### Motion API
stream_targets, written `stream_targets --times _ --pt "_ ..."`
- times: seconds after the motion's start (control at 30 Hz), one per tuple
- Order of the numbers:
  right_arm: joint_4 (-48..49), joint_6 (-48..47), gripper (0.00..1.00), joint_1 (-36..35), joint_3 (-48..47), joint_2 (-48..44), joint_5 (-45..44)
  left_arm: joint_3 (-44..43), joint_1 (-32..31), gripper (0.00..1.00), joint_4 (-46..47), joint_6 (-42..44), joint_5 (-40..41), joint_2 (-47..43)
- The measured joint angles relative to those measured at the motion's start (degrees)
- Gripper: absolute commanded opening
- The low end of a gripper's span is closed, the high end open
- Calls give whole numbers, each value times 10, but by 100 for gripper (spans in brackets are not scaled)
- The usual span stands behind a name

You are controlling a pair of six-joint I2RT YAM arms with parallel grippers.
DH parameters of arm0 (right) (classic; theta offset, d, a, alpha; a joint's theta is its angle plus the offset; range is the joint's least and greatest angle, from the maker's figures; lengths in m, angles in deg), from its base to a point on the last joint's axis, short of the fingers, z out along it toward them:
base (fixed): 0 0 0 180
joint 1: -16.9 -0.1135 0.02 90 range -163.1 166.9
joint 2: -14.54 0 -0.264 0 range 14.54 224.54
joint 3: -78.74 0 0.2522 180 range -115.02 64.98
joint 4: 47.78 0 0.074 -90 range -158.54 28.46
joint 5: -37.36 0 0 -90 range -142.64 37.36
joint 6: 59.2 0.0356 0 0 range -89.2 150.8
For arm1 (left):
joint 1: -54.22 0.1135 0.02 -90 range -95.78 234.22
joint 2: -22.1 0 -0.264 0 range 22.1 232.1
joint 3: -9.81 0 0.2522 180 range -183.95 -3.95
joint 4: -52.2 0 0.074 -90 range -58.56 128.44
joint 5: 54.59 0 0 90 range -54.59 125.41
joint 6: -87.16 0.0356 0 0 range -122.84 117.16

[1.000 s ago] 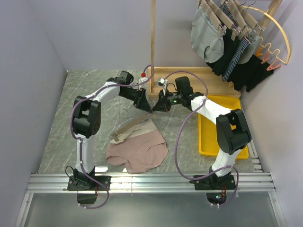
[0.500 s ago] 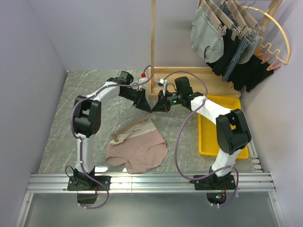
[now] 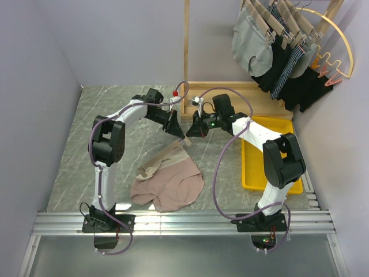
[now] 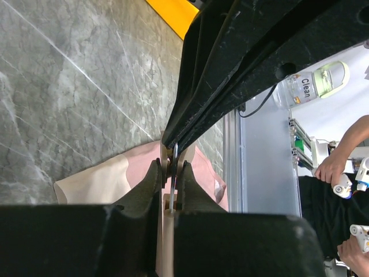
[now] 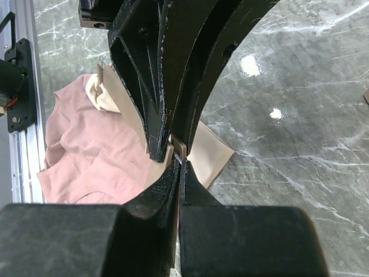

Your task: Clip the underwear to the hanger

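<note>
On my left is the plain grey wall (image 3: 40,86), with open marbled table (image 3: 75,144) between it and the left arm. The left gripper (image 3: 176,129) is pinched tight on the end clip of the hanger (image 3: 185,141), wood and spring wire squeezed between its fingers (image 4: 151,182). The right gripper (image 3: 192,130) meets it nose to nose, its jaws closed on the same wooden end. Neither claw has room to swing toward the other.

The hanger's bar slants down to the left onto the underwear (image 3: 170,186), which lies rumpled on the table between the two arm bases, cream waistband (image 3: 168,157) toward the claws. I cannot read its lettering.

Just behind the grippers stands the wooden rack post (image 3: 186,52). Right of it, the yellow tray (image 3: 253,173) sits under the right arm. Above hang grey briefs (image 3: 251,49), black garments (image 3: 297,89) and a gold wire arch (image 3: 345,43), crowding that corner. Off the table, the left wrist view catches a bottle (image 4: 308,86) marked "Clean". The metal rail (image 3: 184,222) bounds the near edge.
</note>
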Motion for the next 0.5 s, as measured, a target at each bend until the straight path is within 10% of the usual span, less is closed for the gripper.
stream_targets --times 0.1,0.33,0.5 --pt "0 0 0 0 0 0 0 0 0 0 0 0 -1 0" --pt "0 19 42 6 0 0 -6 -9 2 0 -37 38 -2 3" --pt "31 102 43 50 7 0 -7 -43 11 0 -95 97 -1 19"
